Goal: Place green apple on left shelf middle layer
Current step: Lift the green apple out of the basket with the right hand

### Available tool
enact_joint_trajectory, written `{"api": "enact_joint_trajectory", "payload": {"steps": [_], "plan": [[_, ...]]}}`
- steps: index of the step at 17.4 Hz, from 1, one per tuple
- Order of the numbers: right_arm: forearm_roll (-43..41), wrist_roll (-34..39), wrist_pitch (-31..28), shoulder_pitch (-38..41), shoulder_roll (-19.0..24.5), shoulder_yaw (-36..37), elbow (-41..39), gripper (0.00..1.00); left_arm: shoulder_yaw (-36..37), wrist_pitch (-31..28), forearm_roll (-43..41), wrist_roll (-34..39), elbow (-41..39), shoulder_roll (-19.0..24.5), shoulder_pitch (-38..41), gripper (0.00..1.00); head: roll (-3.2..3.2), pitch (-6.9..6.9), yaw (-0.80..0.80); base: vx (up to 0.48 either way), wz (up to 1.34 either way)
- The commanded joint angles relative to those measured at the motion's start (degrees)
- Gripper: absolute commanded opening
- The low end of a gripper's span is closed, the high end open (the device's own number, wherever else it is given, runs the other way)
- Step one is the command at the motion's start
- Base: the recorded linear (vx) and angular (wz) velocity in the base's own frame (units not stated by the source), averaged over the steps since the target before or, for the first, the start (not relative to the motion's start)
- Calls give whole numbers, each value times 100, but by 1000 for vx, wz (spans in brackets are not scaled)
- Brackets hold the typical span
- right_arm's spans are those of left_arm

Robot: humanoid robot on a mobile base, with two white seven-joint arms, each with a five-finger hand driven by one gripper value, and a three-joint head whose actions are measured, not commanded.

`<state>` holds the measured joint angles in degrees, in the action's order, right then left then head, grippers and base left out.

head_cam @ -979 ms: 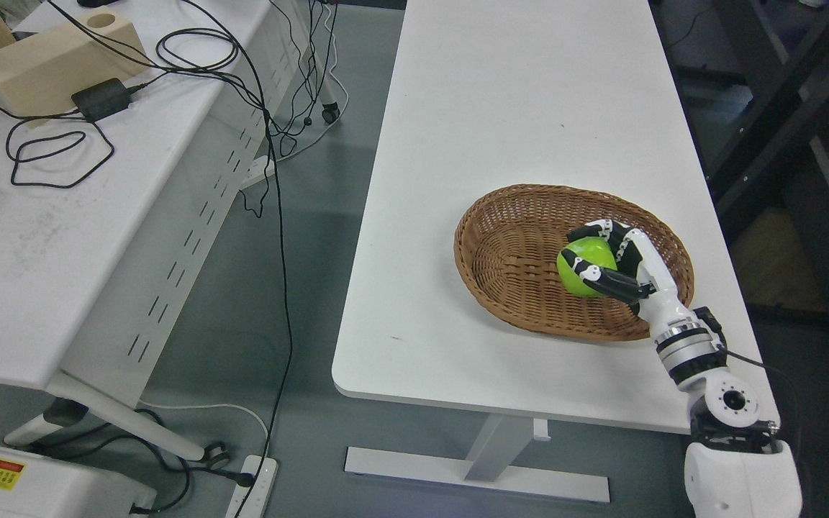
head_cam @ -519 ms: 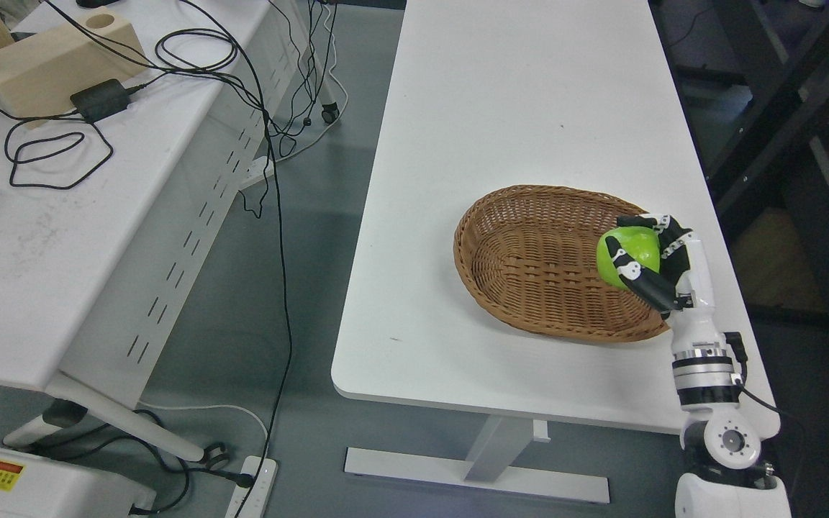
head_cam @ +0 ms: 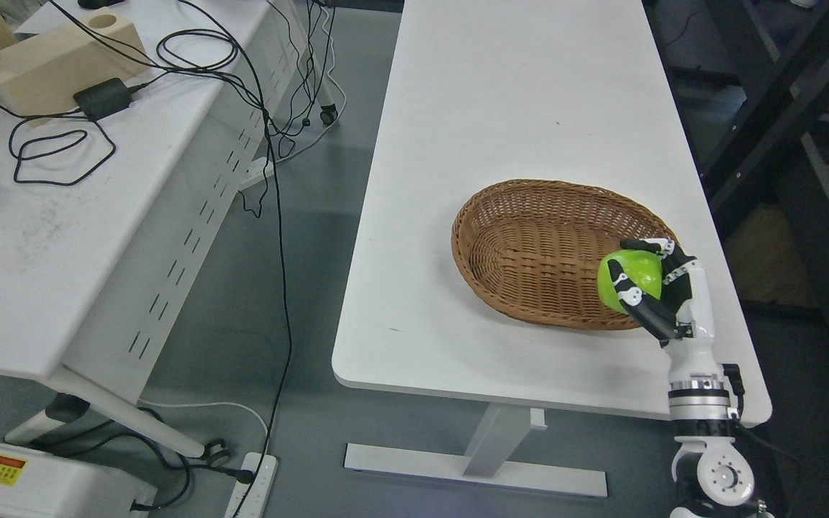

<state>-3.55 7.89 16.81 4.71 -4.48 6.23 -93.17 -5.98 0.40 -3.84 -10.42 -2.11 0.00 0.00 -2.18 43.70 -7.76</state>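
Head view takes in the long white rectangular table, which serves as the landmark for everything else. Off its left edge, across a strip of grey floor, stands a second white desk strewn with looping black cables; a pale wooden block and a small black power adapter sit at that desk's far end. Off the table's right edge rises a dark metal shelf frame. On the table's near right part rests the oval brown wicker basket, lying flat on the tabletop. At the table's near right corner the white-and-black right hand reaches up from the lower right, its forearm crossing the table's front edge. Its fingers are curled tight around the round green apple, which is held over the basket's near right rim, clear of the basket's floor.
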Motion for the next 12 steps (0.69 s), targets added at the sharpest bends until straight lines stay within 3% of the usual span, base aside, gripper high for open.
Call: {"api": "enact_joint_trajectory", "payload": {"steps": [1, 12], "plan": [[-5, -6, -2, 258, 114, 89, -377, 0, 0, -5, 6, -4, 0, 100, -123, 100, 0, 0, 0, -78, -38], [4, 2, -73, 592, 158, 27, -377, 0, 0, 4, -2, -4, 0, 100, -123, 100, 0, 0, 0, -197, -103]]}}
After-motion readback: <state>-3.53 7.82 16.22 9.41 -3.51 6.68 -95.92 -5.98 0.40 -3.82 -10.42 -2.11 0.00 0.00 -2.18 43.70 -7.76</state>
